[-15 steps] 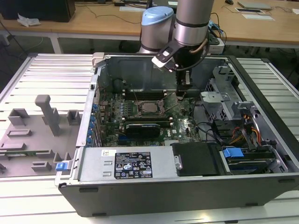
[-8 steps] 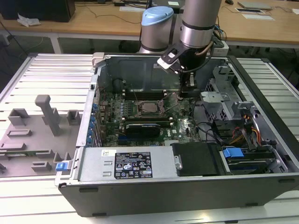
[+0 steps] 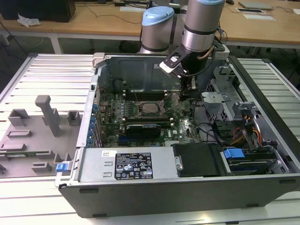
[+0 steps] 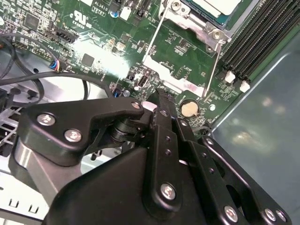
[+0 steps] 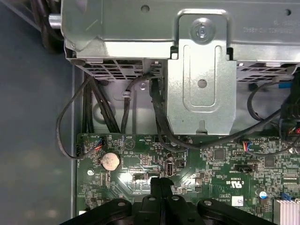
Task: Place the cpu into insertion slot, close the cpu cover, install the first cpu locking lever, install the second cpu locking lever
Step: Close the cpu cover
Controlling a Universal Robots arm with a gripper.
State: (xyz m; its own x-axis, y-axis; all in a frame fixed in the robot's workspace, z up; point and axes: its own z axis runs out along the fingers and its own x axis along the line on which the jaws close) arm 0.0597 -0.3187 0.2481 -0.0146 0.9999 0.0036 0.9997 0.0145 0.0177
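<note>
The cpu lies in the insertion slot near the middle of the green motherboard; its pale metal top shows in the second wrist view. The silvery cpu cover frames it. Thin wire locking levers stick up and out from the socket, towards my gripper; they are not latched. My gripper hangs over the board on the exterior view's right of the socket, apart from it. Both wrist views show its black fingers pressed together with nothing between them, just above the board.
Long black memory slots flank the socket. A coin battery sits close to the fingertips. A metal drive bracket and black cables stand beyond the board's edge. A power supply fills the case front; a grey fixture lies outside.
</note>
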